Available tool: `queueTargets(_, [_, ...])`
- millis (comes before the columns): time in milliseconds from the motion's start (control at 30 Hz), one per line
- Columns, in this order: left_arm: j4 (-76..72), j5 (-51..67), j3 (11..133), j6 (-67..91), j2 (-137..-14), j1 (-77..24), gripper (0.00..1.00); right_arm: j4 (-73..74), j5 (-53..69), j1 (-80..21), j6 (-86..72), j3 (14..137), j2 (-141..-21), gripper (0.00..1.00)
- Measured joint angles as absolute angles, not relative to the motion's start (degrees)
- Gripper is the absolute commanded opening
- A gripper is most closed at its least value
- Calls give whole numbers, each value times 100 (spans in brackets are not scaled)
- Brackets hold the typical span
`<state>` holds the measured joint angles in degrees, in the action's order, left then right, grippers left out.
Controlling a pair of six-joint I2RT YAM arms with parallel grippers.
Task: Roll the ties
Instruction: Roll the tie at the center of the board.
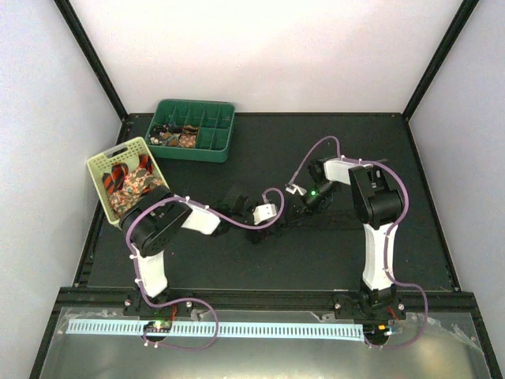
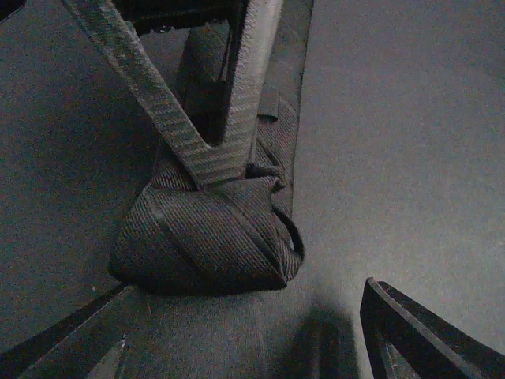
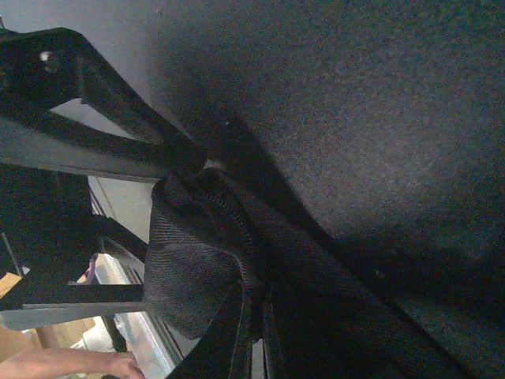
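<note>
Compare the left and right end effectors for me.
The left end effector is open; the right end effector is shut. The left one holds nothing, its fingers spread wide of the dark tie; the right one pinches that tie's bunched end. Both point at the same tie.

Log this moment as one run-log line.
dark tie: one end rolled up, tail flat on table | right jaws: shut on the roll | left jaws: open, near roll, holding nothing
</note>
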<state>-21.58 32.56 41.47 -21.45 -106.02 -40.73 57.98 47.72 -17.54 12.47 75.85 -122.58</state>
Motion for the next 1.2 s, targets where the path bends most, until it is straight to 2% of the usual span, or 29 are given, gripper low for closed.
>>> queueTargets(267, [-3183,3553,4198,-1428,-11144,-4071,76,5172,4762,-1704,1225,6947,-11817,2])
queueTargets(467, [-3614,3555,4219,-1286,-11343,-4056,76,5113,4775,-1699,1111,6921,-11819,2])
queueTargets(600, [-3824,3610,4217,-1444,-11452,-4042,67,5155,4838,-1693,1022,6965,-11896,2])
queueTargets(767, [-4034,3669,4239,-1667,-11590,-4038,45,5288,4901,-1673,1004,7065,-12005,2])
queueTargets(800, [-4016,3660,4250,-1680,-11590,-4042,43,5306,4910,-1673,1004,7083,-12022,2])
queueTargets(967, [-3378,3371,4254,-1780,-11264,-4056,40,5424,5011,-1734,993,7266,-12180,2])
queueTargets(1200, [-1686,2635,4353,-2224,-10514,-4060,33,5454,5109,-2067,878,7738,-12444,18])
